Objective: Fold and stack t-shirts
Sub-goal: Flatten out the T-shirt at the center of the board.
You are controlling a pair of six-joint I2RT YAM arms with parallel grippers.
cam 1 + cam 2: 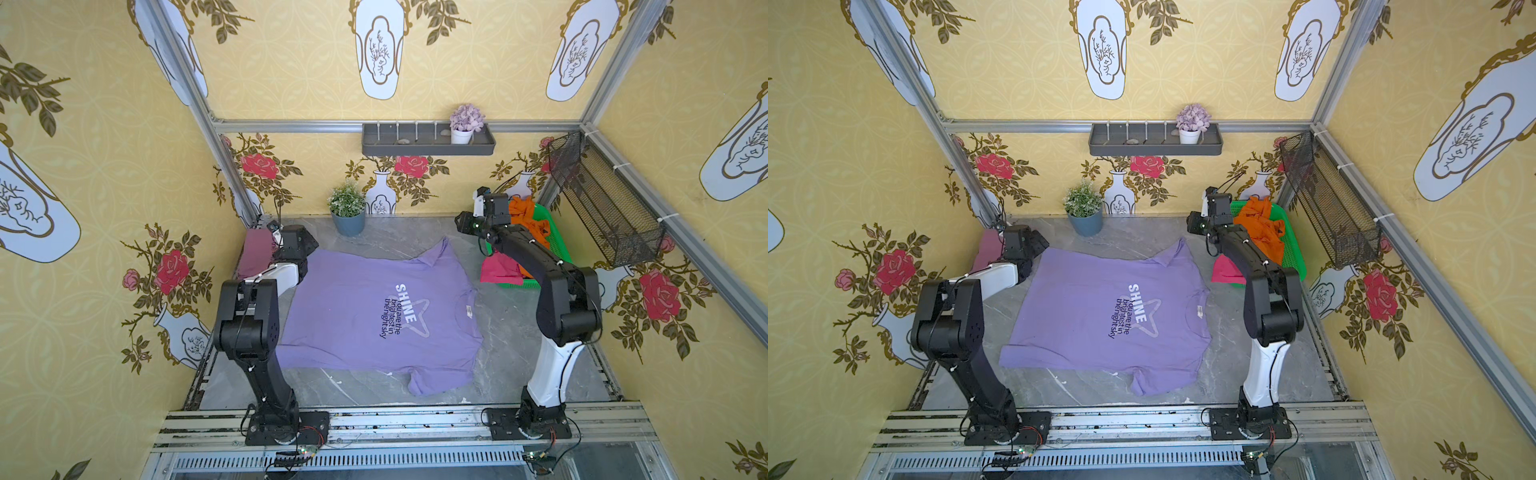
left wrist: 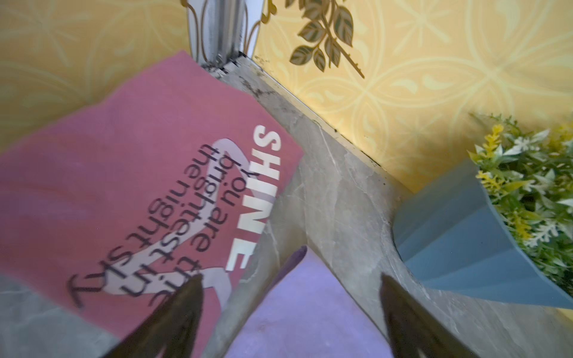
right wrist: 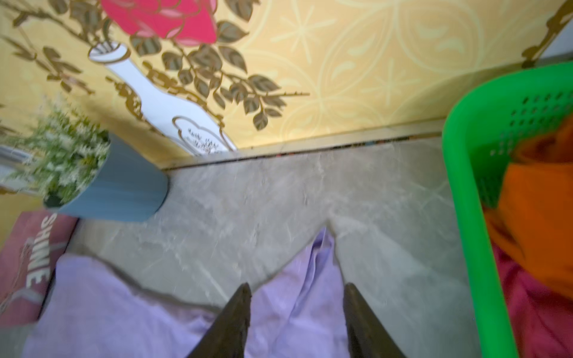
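Your lavender shirt (image 1: 374, 316) lies spread flat, print up, mid-table (image 1: 519, 353) in both top views, with the collar toward the right arm and the hem toward the left arm. One sleeve points to the back wall, the other to the front rail. Mauve shirt (image 2: 124, 186): folded, print up, in the far left corner, just beside the lavender hem; the left wrist view shows a strip of bare table between the two. Left gripper (image 2: 291, 279): jaws spread wide, nothing between them, poised over the lavender shirt's far hem corner by the mauve one. Right gripper (image 3: 297, 286): jaws apart, empty, above the back sleeve, which lies on the table under them. That view is blurred, but the fingertips are well above the cloth. Green basket (image 3: 462, 198) sits at the far right, near the collar. The orange shirt (image 1: 528, 216) is heaped in it and the magenta shirt (image 1: 498, 268) spills over its near corner. A blue pot (image 1: 348, 222) with a plant stands at the back wall, apart from the shirts.
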